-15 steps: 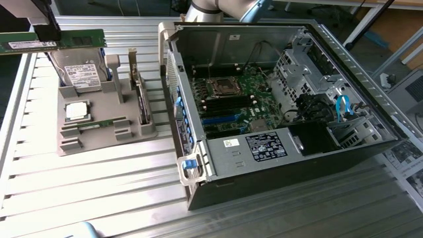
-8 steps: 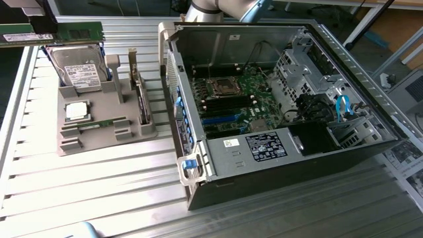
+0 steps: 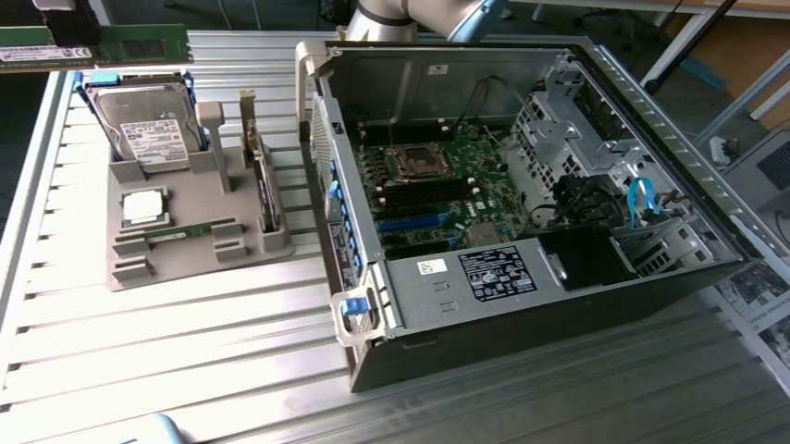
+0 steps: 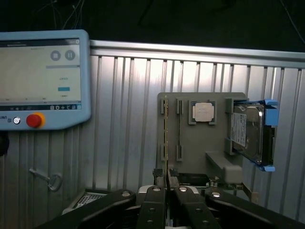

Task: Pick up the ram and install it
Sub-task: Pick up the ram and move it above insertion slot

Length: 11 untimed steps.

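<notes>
We had ram (image 3: 129,44) clamped in gripper (image 3: 72,37), clear of tray (image 3: 185,259); pickup looked done, install needed lining up w/ a mobo slot (image 3: 426,190).

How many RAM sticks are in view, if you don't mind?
2. The held ram is clamped in the gripper at the exterior view's upper left; the spare ram lies in the gray holder. More may be hidden inside the computer case.

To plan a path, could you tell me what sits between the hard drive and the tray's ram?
The processor sits between the hard drive and the tray's ram, in the exterior view.
</notes>
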### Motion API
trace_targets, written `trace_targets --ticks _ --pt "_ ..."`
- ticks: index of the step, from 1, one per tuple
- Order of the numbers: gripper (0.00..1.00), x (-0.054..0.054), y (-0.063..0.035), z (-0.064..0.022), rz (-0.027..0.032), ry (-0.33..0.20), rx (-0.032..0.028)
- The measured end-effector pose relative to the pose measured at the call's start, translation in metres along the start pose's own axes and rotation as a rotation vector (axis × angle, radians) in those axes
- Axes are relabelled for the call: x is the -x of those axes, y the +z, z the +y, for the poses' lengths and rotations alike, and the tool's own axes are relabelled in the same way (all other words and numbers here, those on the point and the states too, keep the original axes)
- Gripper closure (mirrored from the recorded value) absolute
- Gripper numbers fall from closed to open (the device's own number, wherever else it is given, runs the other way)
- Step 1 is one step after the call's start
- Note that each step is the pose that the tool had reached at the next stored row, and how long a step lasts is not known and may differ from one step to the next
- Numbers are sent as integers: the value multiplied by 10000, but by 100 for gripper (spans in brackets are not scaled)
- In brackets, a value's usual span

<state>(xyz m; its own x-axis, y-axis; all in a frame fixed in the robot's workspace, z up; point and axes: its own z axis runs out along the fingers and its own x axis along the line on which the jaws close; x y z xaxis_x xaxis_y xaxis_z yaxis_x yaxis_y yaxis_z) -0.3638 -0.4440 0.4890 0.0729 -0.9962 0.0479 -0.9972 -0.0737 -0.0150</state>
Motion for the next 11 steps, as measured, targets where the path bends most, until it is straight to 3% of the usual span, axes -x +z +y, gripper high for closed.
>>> trace_targets --ticks 11 --pt "87 -7 -148 -2 0 0 -1"
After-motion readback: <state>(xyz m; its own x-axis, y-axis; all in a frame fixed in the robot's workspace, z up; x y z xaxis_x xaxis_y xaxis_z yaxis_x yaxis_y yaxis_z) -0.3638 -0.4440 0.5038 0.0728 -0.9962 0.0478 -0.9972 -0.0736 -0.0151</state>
